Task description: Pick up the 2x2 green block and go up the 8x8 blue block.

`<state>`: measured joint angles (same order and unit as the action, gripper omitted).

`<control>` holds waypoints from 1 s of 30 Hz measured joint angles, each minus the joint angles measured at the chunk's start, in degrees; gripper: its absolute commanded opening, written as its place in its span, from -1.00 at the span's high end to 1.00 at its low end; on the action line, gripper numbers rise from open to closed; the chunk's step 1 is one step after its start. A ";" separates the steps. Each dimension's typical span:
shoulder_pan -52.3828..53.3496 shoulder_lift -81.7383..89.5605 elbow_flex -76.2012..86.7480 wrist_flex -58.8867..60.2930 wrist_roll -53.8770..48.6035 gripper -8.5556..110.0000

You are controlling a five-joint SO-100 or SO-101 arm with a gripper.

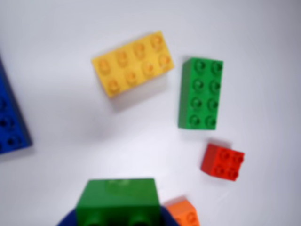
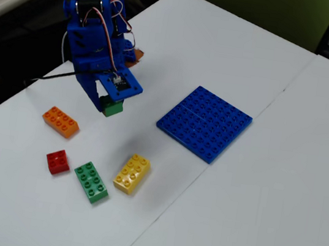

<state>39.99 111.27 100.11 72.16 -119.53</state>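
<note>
In the fixed view, a white table [image 2: 253, 192] filled the scene. Nearest the camera, toward the left, three loose bricks lay in a row: a small red brick [image 2: 58, 161], a long green eight-stud brick [image 2: 91, 181] and a yellow eight-stud brick [image 2: 131, 173], the green one between the other two. A little farther and to the left sat an orange brick [image 2: 60, 122]. Farther again, the blue robot arm [image 2: 94, 32] reached down, and its gripper [image 2: 110, 104] was clenched on the 2x2 green block [image 2: 113, 108], held lifted above the table. In the wrist view this block [image 1: 118, 200] filled the bottom edge, gripped between blue jaws, with the loose bricks blurred on the table beneath. To the right of the arm, well apart from the held block, the 8x8 blue block [image 2: 205, 123] lay flat on the table, its upper face bare.
</note>
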 measured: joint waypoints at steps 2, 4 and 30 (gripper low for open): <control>-1.14 3.52 0.00 1.49 -1.23 0.68; -2.02 6.94 0.00 2.72 -2.11 0.68; -21.80 11.60 -47.46 28.30 29.97 0.69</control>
<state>18.19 122.87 52.65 100.46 -89.56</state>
